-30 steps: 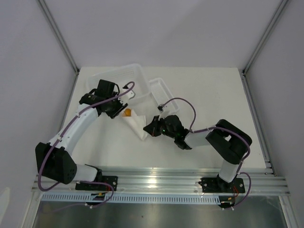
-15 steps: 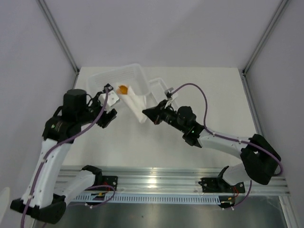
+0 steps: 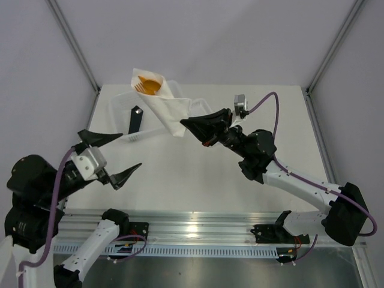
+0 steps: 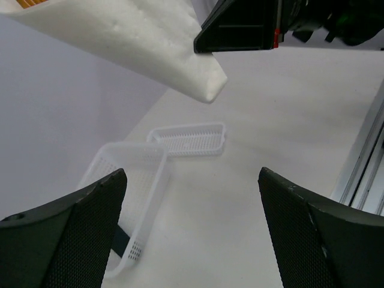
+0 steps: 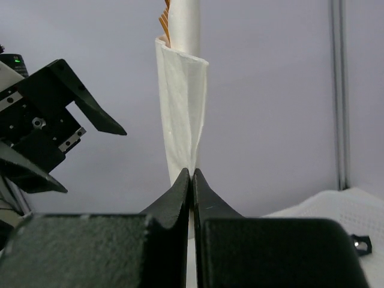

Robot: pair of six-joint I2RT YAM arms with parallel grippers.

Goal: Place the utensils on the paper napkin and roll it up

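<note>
The paper napkin (image 3: 165,111) is rolled into a white tube and hangs in the air above the table's back. Orange utensils (image 3: 148,86) stick out of its far open end. My right gripper (image 3: 185,123) is shut on the roll's near end. In the right wrist view the napkin (image 5: 183,102) rises straight from the pinched fingertips (image 5: 192,172), with the utensils (image 5: 163,18) at its top. My left gripper (image 3: 117,151) stands wide open and holds nothing, low and to the left of the roll. From the left wrist, the napkin (image 4: 138,42) passes overhead.
A large white mesh tray (image 3: 122,107) with a black bar (image 3: 135,119) in it sits at the back left. A smaller tray (image 3: 201,106) lies beside it, partly behind my right gripper. Both trays (image 4: 192,139) show below the left gripper. Grey walls close in the table.
The right gripper has lifted the rolled napkin off the table, up and back. The left gripper has opened wide and pulled away to the near left.
</note>
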